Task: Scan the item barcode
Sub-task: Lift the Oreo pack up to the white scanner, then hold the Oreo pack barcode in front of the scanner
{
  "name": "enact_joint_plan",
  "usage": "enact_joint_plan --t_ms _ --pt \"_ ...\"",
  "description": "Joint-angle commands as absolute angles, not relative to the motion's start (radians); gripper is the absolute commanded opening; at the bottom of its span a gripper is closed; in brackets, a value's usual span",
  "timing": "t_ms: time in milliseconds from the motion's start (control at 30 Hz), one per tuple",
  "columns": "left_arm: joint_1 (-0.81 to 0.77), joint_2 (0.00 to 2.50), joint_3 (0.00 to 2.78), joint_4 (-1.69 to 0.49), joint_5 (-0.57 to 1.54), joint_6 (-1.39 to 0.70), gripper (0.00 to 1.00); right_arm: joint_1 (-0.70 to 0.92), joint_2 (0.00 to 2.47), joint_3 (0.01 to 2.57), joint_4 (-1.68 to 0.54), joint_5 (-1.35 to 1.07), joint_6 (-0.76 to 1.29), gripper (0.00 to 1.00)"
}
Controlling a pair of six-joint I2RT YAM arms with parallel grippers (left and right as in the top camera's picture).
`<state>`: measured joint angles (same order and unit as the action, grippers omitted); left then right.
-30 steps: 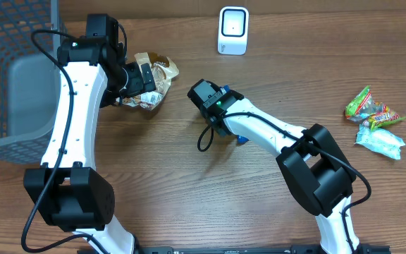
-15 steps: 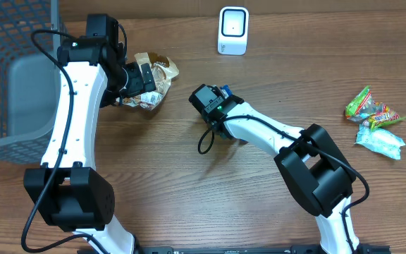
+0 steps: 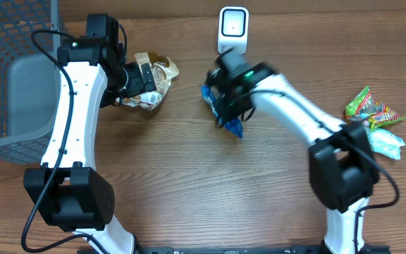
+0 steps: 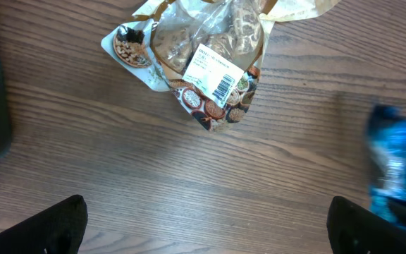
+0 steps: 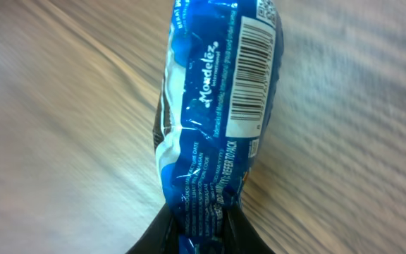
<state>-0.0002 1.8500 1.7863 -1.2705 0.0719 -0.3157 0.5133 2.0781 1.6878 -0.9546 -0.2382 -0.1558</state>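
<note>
Pinches middle of blue snack pack (image 5: 210,127) in right gripper (image 5: 196,236), jaws drawn narrow onto the crimped wrapper, just below & slightly left of scanner (image 3: 232,30) on wood table (image 3: 189,190). Turns pack's long side toward wrist cam, w/ barcode (image 5: 252,70) on a white panel at upper right of wrapper and "Mondelez" in white script beside it. Comes out blurred in overhead view, so cannot tell whether pack touches table or hangs above it.

Spreads left gripper (image 4: 210,229) wide, w/ nothing btwn its 2 fingertips, well left of scanner and apart from the pack. Faces clear snack bag (image 4: 210,42) lying flat just ahead of those fingertips, w/ white label (image 4: 213,74) & printed bars turned up. Catches the blue wrapper only at right edge of left wrist view, out of focus.

Elsewhere in frame: small heap of bright candy packs (image 3: 376,116) well right of scanner, towards table edge; grey wire basket (image 3: 5,42) far left of scanner, beyond left arm.
</note>
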Motion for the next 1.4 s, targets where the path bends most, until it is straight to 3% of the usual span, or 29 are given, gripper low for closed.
enact_joint_plan --t_ms 0,100,300,733,867,1367 --pt "-0.007 1.859 1.783 -1.271 0.078 -0.322 1.00 0.392 2.024 1.730 -0.930 -0.725 -0.218 0.04" --pt "-0.007 1.859 1.783 -1.271 0.078 -0.322 1.00 0.321 2.024 1.730 -0.869 -0.933 -0.201 0.04" --pt "-0.007 1.859 1.783 -1.271 0.078 -0.322 1.00 0.235 2.026 1.730 -0.553 -1.171 0.036 0.04" --pt "-0.007 1.859 1.783 -1.270 0.078 -0.322 1.00 0.170 2.232 1.729 0.490 -1.243 0.965 0.04" --pt "-0.007 1.859 1.783 -1.271 0.078 -0.322 1.00 0.147 2.295 1.729 0.541 -1.224 1.042 0.04" --pt "-0.007 1.859 1.783 -1.270 0.078 -0.322 1.00 0.121 2.456 1.729 0.584 -1.196 1.019 0.04"
